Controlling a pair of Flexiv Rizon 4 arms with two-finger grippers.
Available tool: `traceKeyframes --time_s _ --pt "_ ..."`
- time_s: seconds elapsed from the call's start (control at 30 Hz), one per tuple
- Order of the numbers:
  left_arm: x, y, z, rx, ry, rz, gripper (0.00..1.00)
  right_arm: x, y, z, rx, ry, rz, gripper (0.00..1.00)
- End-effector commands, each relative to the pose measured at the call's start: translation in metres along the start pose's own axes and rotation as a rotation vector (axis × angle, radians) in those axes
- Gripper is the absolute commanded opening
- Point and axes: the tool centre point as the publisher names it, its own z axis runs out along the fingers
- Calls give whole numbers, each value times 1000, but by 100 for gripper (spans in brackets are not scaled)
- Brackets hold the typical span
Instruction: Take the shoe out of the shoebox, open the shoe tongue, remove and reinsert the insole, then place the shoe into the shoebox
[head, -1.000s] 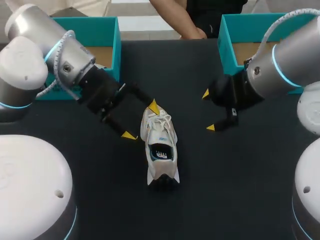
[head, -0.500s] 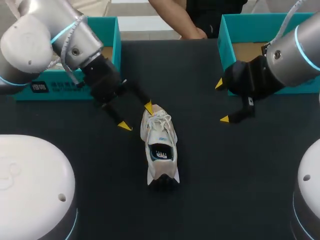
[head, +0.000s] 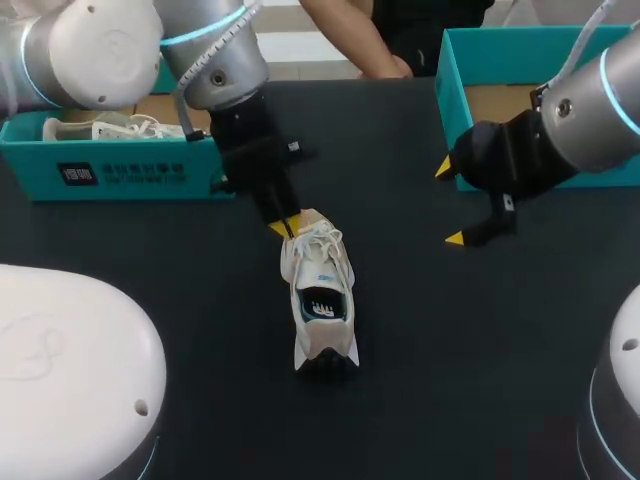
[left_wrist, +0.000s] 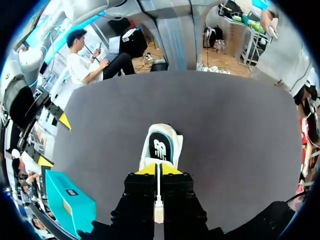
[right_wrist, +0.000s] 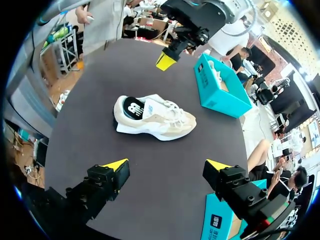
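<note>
Left jaws have swung in, now pressed together at the toe of the white-and-beige sneaker (head: 322, 270).
Right jaws hang spread, well aside.

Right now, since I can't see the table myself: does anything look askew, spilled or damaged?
Nothing stands out. The shoe stands upright on the table, and the left hand is shut near its toe.

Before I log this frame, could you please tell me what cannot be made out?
1. Whether the left gripper touches the toe of the shoe: in the head view the tips overlap it; in the left wrist view the gripper hides it.
2. The insole front: the tongue covers it in every view.
3. The right shoebox inside: in the head view the right arm covers most.
</note>
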Motion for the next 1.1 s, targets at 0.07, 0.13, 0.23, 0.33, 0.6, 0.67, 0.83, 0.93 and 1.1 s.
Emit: traceKeyframes --time_s 0.07,0.13,0.23,0.33,0.6,0.67,0.83,0.93,1.1 --pt "1 -2 -2 -8 2 0 0 1 1 1 3 -2 1 100" --pt "1 -2 -2 -8 2 0 0 1 1 1 3 -2 1 100" --pt "0 -3 5 -9 33 -2 0 1 1 1 3 -2 1 100" --pt "-2 -5 26 -13 88 -22 0 1 1 1 3 -2 1 100" --pt "-2 -3 76 -35 209 -57 0 1 1 1 3 -2 1 100" --pt "-1 0 85 -48 220 -63 0 1 1 1 3 -2 1 100" --pt "3 7 103 -53 224 -69 0 1 1 1 3 -2 1 100" --pt "1 8 113 -66 239 -53 0 1 1 1 3 -2 1 100" --pt "-2 11 128 -107 241 -51 0 1 1 1 3 -2 1 100"
